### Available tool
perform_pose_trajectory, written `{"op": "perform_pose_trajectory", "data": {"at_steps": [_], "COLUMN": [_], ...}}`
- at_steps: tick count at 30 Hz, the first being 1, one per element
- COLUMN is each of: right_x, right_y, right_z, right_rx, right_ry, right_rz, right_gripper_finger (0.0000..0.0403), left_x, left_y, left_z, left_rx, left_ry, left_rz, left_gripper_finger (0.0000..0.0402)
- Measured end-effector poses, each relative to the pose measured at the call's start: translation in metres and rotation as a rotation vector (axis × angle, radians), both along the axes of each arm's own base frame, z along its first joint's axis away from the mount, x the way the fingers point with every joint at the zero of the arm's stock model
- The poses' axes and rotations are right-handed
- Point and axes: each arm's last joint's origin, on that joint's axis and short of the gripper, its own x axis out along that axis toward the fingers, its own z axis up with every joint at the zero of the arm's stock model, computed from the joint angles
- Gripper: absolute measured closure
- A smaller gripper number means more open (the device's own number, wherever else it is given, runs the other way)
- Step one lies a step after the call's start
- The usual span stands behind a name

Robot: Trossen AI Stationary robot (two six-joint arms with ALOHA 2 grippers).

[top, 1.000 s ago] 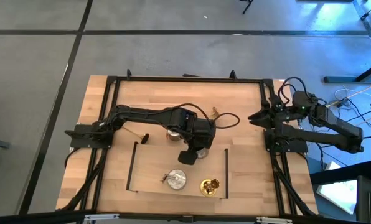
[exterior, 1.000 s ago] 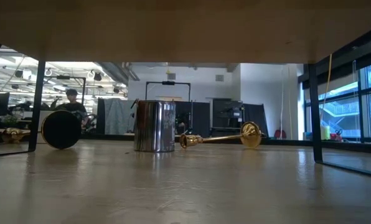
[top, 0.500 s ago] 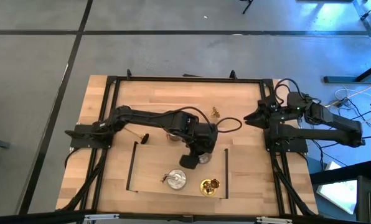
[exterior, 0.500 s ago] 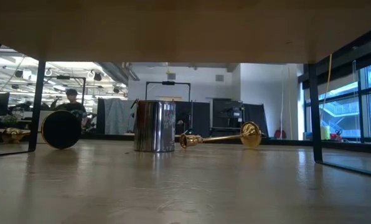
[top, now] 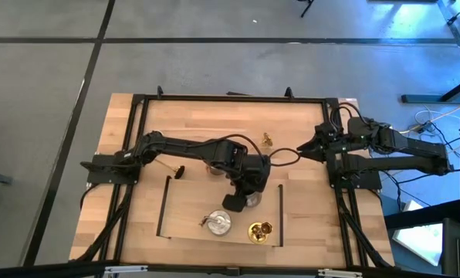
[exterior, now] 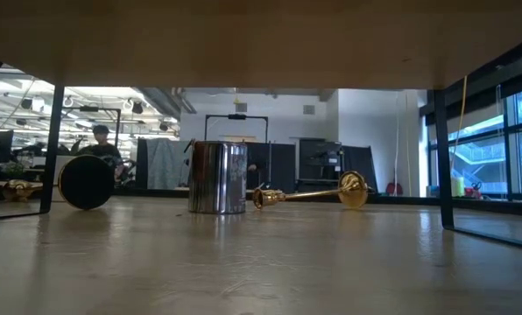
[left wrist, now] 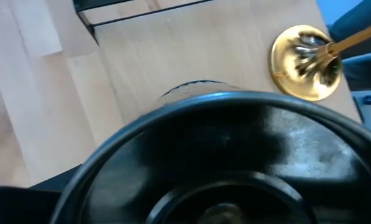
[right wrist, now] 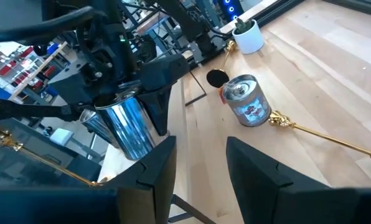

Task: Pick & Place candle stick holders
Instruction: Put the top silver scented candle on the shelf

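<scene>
My left gripper (top: 244, 197) is shut on a squat silver-grey metal can over the table's middle, above the raised wooden shelf. The can also shows in the right wrist view (right wrist: 128, 129). A second silver can (top: 213, 167) stands upright behind the arm and shows in the low view (exterior: 217, 178). A third silver can stands on the shelf beside a gold holder (top: 259, 230). Another gold holder (exterior: 309, 194) lies on its side. A gold holder with a dark round base (top: 173, 169) lies at the left. My right gripper (right wrist: 201, 168) is open and empty at the right. My left gripper holds the silver can by its upper end (right wrist: 119, 98), pinched between the two fingers, which come from above. The can hangs below the fingers, tilted, and looks clear of the table. In the left wrist view its dark round end (left wrist: 223, 155) fills the picture and hides the fingers.
Black metal legs hold up the wooden shelf near the table's front. A black frame (top: 230, 98) runs around the tabletop. A cable (top: 284, 153) loops over the middle. A person (exterior: 101, 144) sits in the room beyond.
My left gripper has carried the silver can toward the table's near edge, over the raised wooden shelf. My right gripper has moved toward the table's left, closer to the middle.
</scene>
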Motion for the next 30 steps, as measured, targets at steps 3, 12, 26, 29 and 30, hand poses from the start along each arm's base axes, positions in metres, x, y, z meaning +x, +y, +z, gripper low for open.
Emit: {"op": "perform_pose_trajectory", "data": {"at_steps": [3, 12, 26, 29, 30], "right_x": [0.0, 0.0, 0.0, 0.0, 0.0], "right_y": [0.001, 0.001, 0.001, 0.001, 0.001], "right_z": [0.0, 0.0, 0.001, 0.001, 0.001], "right_rx": [0.0, 0.006, 0.002, 0.0, -0.001], "right_ry": [0.0, 0.001, -0.006, -0.006, -0.006], "right_rz": [0.006, 0.006, 0.008, 0.009, 0.009], "right_gripper_finger": [0.0259, 0.0259, 0.0258, 0.0258, 0.0258], "left_x": [0.0, 0.004, 0.005, 0.005, 0.005], "left_y": [-0.003, -0.007, -0.007, -0.007, -0.007], "left_z": [0.0, -0.008, -0.012, -0.012, -0.012], "left_rx": [-0.012, -0.059, -0.062, -0.059, -0.059], "left_ry": [0.004, 0.032, 0.051, 0.047, 0.047], "left_rz": [-0.001, -0.006, 0.006, 0.003, 0.003], "left_gripper_finger": [0.0047, 0.0047, 0.0031, 0.0032, 0.0032]}}
